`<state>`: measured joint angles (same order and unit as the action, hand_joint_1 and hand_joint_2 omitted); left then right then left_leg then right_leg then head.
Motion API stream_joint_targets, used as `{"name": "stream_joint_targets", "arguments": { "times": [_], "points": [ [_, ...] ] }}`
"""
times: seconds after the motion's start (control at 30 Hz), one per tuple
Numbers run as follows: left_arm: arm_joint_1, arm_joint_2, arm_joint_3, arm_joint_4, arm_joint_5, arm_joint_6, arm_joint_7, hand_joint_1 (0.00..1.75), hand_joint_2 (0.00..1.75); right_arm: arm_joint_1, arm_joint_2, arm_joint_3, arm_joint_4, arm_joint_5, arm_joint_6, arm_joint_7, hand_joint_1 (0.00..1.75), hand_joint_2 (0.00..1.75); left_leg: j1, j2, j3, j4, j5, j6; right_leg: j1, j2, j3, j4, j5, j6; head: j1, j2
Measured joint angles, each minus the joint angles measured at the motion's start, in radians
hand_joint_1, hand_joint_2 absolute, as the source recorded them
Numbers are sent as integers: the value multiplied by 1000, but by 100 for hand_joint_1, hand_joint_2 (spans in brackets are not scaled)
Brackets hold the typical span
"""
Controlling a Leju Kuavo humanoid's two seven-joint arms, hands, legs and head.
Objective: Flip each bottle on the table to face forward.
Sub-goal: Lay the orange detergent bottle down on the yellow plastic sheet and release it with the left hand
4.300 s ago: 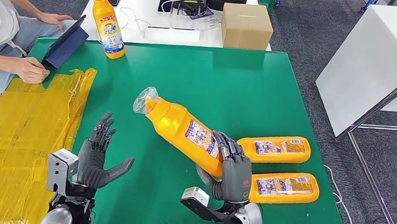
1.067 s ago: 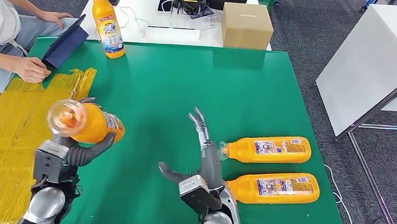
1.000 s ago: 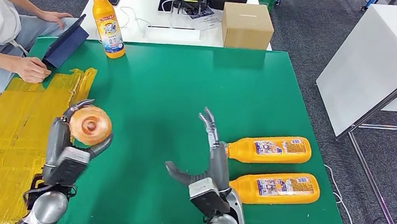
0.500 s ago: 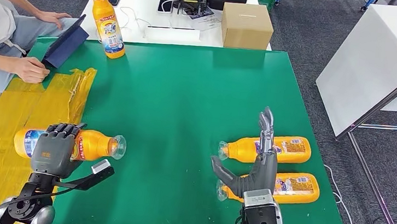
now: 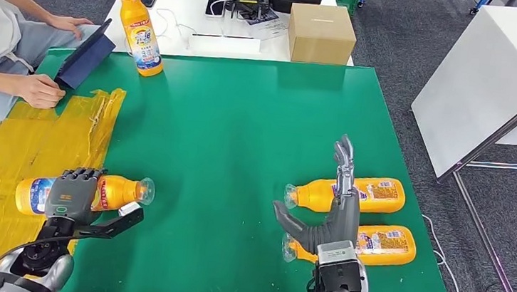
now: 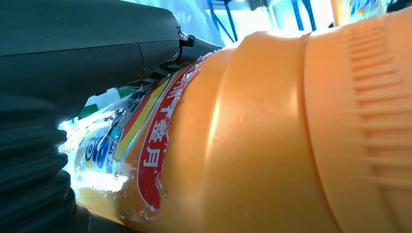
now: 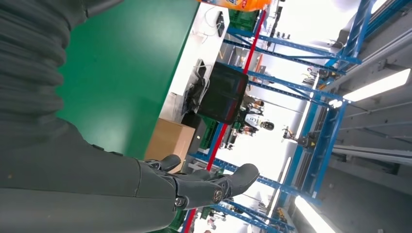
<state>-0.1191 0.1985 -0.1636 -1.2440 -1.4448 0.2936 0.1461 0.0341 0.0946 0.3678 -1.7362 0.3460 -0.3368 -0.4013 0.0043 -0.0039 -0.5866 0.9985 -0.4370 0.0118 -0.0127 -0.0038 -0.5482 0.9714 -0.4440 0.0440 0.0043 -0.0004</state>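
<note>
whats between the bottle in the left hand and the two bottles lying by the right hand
Nothing: in the head view, bare green mat separates the held bottle from the two lying bottles.

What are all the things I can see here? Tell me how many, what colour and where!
Lying bottles: three, orange; two at the mat's right near side, one at the left in the left hand.
Standing bottle: one, orange, far left corner of the mat.
Mat: one, green, covering the table.
Tape patch: one, yellow, left side.
Box: one, brown, on the white table behind.
Tablet: one, dark blue, far left by a person's hand.
Left hand: grey, grips a lying bottle.
Right hand: grey, fingers apart over the two right bottles.
</note>
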Motion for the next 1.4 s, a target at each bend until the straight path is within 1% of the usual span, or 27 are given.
{"name": "stream_joint_targets", "arguments": {
  "times": [0.03, 0.23, 0.47, 0.63, 0.7, 0.77, 0.87, 0.93, 1.0, 1.07, 1.17, 1.23, 1.3, 1.4],
  "points": [
    [-9, 0, -1, 20, -1, 3, 2, 0, 175, -3, 1, 0, 1, 0, 0, 1, 0, 175, 0, 0, 0, 0, 0, 0, 0, 0, 0, 0, 0, 0, 0, 0],
    [-59, -2, -6, 108, -10, 14, 5, 0, 175, -17, 3, 3, 13, -1, 2, 6, 0, 175, 0, -1, 1, 0, 0, 0, 0, 0, 1, 0, 0, 0, 0, 0],
    [-81, -7, -8, 155, -14, 30, 3, 0, 175, -20, 3, 3, 24, -3, 2, 11, 0, 175, 0, -1, 3, 0, 0, 0, 0, 0, 4, 0, 0, 0, 0, 0],
    [-79, -15, -9, 161, -4, 78, -11, 0, 175, -21, 3, 3, 33, -2, -1, 14, 0, 175, 0, -1, 4, 0, 0, 0, 0, 0, 5, 0, 0, 0, 0, 0],
    [-74, -20, -8, 161, 11, 116, -29, 0, 175, -21, 3, 3, 36, -2, -1, 14, 0, 175, 0, -1, 4, 0, 0, 0, 0, 0, 5, 0, 0, 0, 0, 0],
    [-59, -29, -7, 155, 45, 190, -69, 0, 175, -22, 3, 3, 39, -2, -2, 15, 0, 175, 0, 0, 3, 0, 0, 0, 0, 0, 4, 0, 0, 0, 0, 0],
    [-28, -45, -3, 125, 137, 299, -161, 0, 175, -22, 2, 3, 45, -3, -3, 14, 0, 175, 0, 0, 2, 0, 0, 0, 0, 0, 3, 0, 0, 0, 0, 0],
    [-1, -57, 0, 86, 250, 345, -259, 0, 175, -23, 1, 3, 49, -6, -6, 11, 0, 175, 0, 0, 2, 0, 0, 0, 0, 0, 3, 0, 0, 0, 0, 0],
    [32, -70, 2, 25, 393, 376, -378, 0, 175, -23, -2, 5, 52, -9, -13, 8, 0, 175, 0, 0, 2, 0, 0, 0, 0, 0, 2, 0, 0, 0, 0, 0],
    [67, -85, 2, -47, 522, 393, -485, 0, 175, -25, -6, 8, 55, -8, -21, 3, 0, 175, 0, 0, 1, 0, 0, 0, 0, 0, 2, 0, 0, 0, 0, 0],
    [111, -108, 3, -150, 630, 402, -583, 0, 175, -32, -13, 12, 61, 3, -37, -1, 0, 175, 0, 0, 1, 0, -1, 0, 0, 0, 2, 0, 0, 0, 0, 0],
    [134, -125, 7, -211, 684, 402, -634, 0, 175, -39, -21, 16, 65, 34, -53, 7, 0, 175, 0, 0, 1, 0, 0, 0, 0, 0, 2, 0, 0, 0, 0, 0],
    [152, -142, 14, -265, 744, 393, -672, 0, 175, -50, -34, 22, 70, 95, -69, 33, 0, 175, 0, 0, 1, 0, 0, 0, 0, 0, 2, 0, 0, 0, 0, 0],
    [171, -159, 19, -329, 821, 347, -685, 0, 175, -72, -61, 29, 78, 232, -77, 100, 0, 175, 0, 0, 1, 0, 0, 0, 0, 0, 2, 0, 0, 0, 0, 0]
  ]
}}
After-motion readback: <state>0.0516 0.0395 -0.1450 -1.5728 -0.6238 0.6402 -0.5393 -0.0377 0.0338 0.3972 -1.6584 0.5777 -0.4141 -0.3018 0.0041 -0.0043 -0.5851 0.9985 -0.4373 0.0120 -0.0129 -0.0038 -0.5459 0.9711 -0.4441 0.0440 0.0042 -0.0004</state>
